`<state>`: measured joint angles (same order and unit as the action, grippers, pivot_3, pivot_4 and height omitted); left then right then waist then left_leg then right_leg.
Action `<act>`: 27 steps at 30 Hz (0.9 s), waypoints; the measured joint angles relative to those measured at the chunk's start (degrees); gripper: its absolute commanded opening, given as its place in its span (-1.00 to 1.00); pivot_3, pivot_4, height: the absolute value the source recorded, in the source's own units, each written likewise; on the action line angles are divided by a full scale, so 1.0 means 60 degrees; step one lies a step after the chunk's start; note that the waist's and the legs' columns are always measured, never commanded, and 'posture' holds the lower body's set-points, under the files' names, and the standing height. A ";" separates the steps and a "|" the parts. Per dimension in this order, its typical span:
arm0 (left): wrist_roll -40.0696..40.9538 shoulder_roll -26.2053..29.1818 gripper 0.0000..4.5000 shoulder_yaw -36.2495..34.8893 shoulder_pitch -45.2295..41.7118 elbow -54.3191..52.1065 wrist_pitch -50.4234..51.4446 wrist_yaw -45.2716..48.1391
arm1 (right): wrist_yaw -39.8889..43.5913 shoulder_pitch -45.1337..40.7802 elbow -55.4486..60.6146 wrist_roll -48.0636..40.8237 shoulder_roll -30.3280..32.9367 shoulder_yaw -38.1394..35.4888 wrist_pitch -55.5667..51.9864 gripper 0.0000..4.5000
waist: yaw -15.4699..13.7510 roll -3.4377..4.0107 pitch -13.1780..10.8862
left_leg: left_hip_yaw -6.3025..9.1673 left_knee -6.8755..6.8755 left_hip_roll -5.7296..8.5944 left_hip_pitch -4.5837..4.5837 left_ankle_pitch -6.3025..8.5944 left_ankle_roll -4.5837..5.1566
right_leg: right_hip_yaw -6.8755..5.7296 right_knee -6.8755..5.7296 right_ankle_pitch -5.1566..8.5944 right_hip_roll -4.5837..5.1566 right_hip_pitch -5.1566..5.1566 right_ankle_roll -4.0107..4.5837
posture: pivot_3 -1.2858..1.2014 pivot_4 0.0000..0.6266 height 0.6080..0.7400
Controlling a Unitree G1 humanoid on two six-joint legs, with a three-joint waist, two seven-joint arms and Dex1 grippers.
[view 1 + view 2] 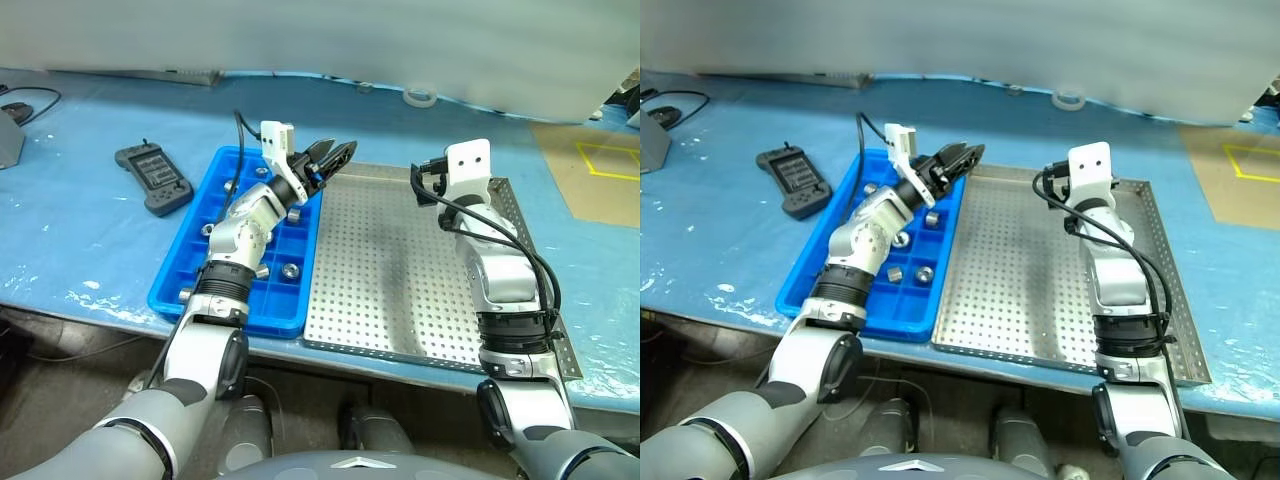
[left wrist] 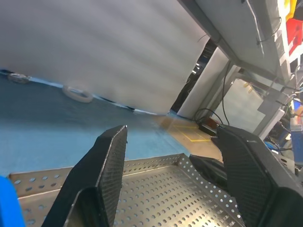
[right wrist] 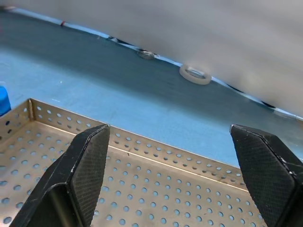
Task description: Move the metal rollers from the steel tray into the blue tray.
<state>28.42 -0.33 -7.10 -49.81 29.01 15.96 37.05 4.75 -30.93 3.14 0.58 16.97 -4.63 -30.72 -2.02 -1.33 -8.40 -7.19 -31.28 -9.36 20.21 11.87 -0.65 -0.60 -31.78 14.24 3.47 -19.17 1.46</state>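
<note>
Rollers, the small shiny metal rollers (image 1: pixel 932 219), sit scattered in the compartments of the blue tray (image 1: pixel 805 285), several of them visible around the left arm, which reaches across that tray. The blue tray lies on the blue-covered tabletop (image 1: pixel 90 240), its long side right against the left edge of the steel tray (image 1: pixel 390 290). What shows of the steel tray's perforated floor between and around the two arms is bare metal. The left gripper (image 1: pixel 336 155) hangs in the air over the far corner where the two trays meet, angled toward the steel tray, its two black fingers (image 2: pixel 102 170) spread apart with nothing between them. The right gripper (image 3: pixel 175 175) hovers above the far part of the steel tray, pointing toward its back rim, fingers held wide apart and empty. A dark grey handheld controller (image 1: pixel 152 178) lies on the tabletop left of the blue tray, apart from it. A white ring of tape (image 1: pixel 420 97) rests farther back, beyond the steel tray, near the pale curtain. To the right, brown board with yellow marking (image 1: pixel 600 160) covers part of the surface.
</note>
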 measured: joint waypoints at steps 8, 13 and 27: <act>-0.0078 0.0011 0.40 -0.0033 0.0021 -0.0006 -0.0095 -0.0008 | 0.0080 -0.0088 -0.0134 0.0044 -0.0034 0.0154 0.0027 0.88 | -0.0009 0.0000 0.0000 | -0.0002 0.0000 0.0000 0.0001 -0.0001 0.0002 | 0.0003 0.0000 0.0000 0.0000 0.0000 0.0000 | -0.08 -0.52 1.00; -0.0084 0.0057 0.40 -0.0093 0.0021 -0.0007 -0.0102 -0.0061 | 0.0217 -0.0617 -0.0473 0.0178 0.0086 0.0322 0.0170 0.88 | -0.0027 0.0008 -0.0005 | -0.0002 -0.0001 0.0000 0.0001 -0.0001 0.0002 | 0.0003 -0.0001 0.0000 0.0000 -0.0001 0.0001 | -0.06 -0.52 1.00; -0.0113 0.0074 0.40 -0.0035 0.0148 -0.0108 -0.0100 -0.0053 | 0.0230 -0.0687 -0.0855 0.0357 0.0068 0.0544 0.0521 0.88 | -0.0046 0.0010 -0.0007 | 0.0000 -0.0001 0.0000 0.0004 -0.0001 0.0003 | 0.0004 -0.0001 0.0000 0.0000 0.0000 0.0001 | -0.07 -0.52 1.00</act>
